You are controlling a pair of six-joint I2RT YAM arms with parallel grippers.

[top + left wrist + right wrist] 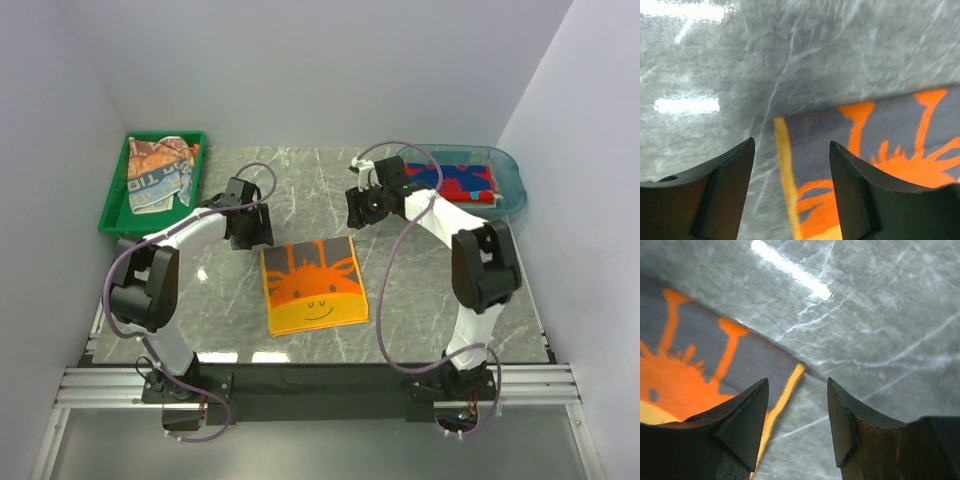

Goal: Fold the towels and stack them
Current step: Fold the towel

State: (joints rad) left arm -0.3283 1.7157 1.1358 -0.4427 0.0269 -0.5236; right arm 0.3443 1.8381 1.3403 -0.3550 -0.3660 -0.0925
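Towel laid flat on the counter, fold not begun
Left fingers and right fingers are held open, one far corner under each pair; both corners are to be pinched next

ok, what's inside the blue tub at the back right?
A blue towel with a red pattern lies flat in the blue tub, covering most of its floor. Anything beneath the towel is hidden, so I can't tell whether more towels are stacked under it.
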